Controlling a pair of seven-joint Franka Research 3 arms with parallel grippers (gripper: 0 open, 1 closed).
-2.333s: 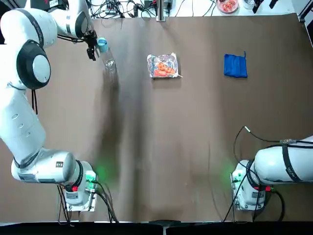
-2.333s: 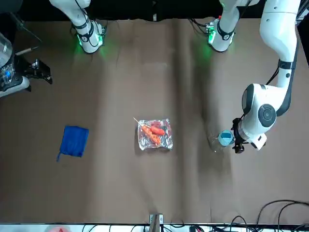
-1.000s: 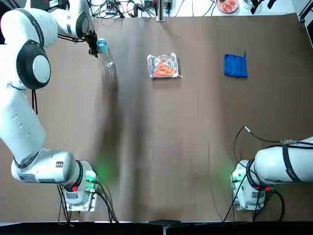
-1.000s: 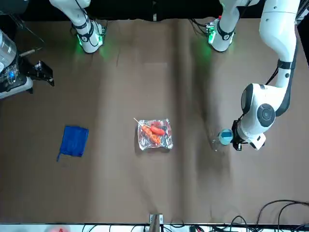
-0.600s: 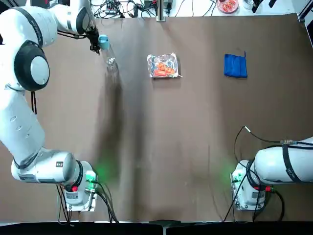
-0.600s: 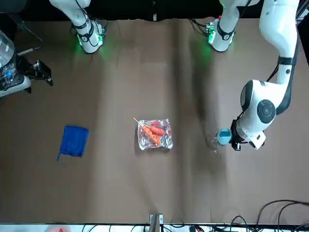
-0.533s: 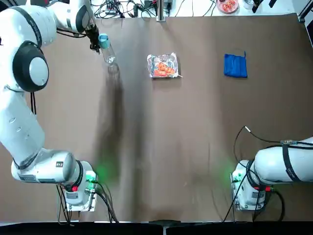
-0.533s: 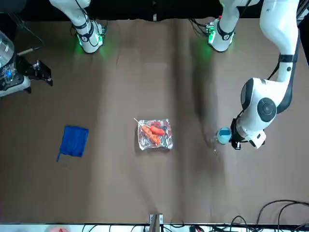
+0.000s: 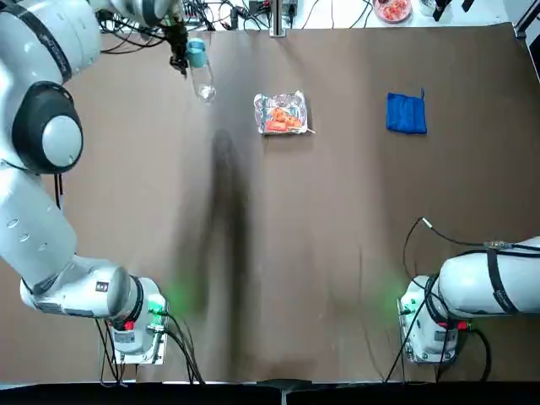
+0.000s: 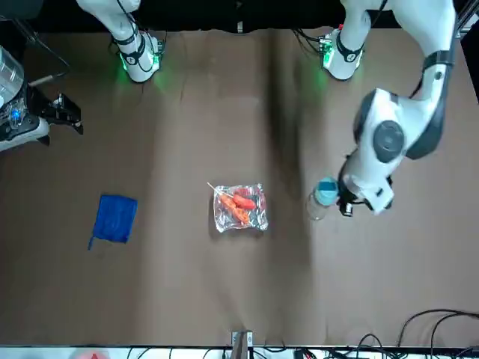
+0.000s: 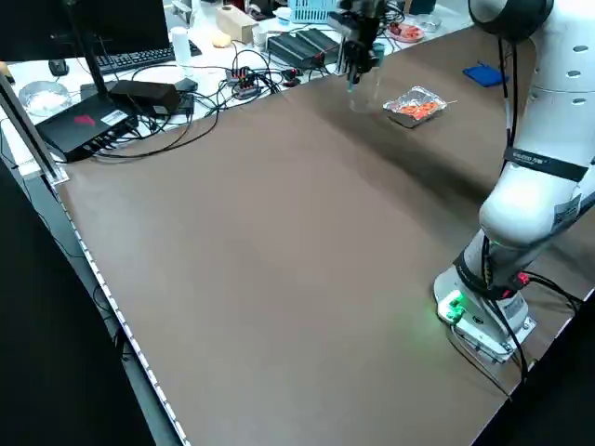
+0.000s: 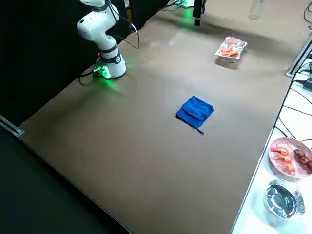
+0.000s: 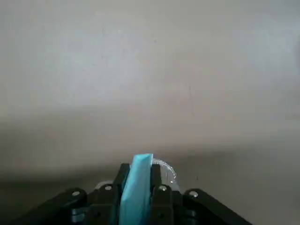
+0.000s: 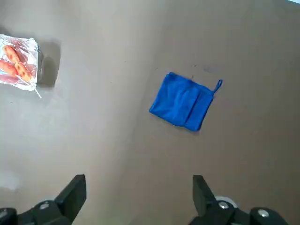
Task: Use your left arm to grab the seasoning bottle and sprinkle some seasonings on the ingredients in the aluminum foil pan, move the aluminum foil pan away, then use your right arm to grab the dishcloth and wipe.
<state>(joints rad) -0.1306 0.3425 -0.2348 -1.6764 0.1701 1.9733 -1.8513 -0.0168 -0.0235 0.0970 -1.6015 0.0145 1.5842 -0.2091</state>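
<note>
My left gripper [image 9: 186, 51] is shut on the light blue cap of the seasoning bottle [image 9: 202, 83]. It holds the clear bottle hanging above the table, a short way to the left of the aluminum foil pan [image 9: 281, 112]. The left wrist view shows the cap [image 13: 137, 187] pinched between the black fingers. The pan holds orange-red ingredients [image 10: 236, 203] with a thin skewer sticking out. The blue dishcloth [image 9: 406, 113] lies flat to the right of the pan. In the right wrist view my right gripper [image 14: 138, 197] is open, high above the dishcloth [image 14: 183, 101], holding nothing.
Cables and electronics crowd the table's far edge [image 11: 279, 51]. A pink plate of food [image 12: 290, 156] and a metal dish sit off the brown mat. The green-lit arm bases [image 9: 139, 325] [image 9: 426, 325] stand at the near edge.
My left gripper has carried the seasoning bottle up off the table and sideways toward the foil pan. The pan, the dishcloth and the right arm have not moved.
</note>
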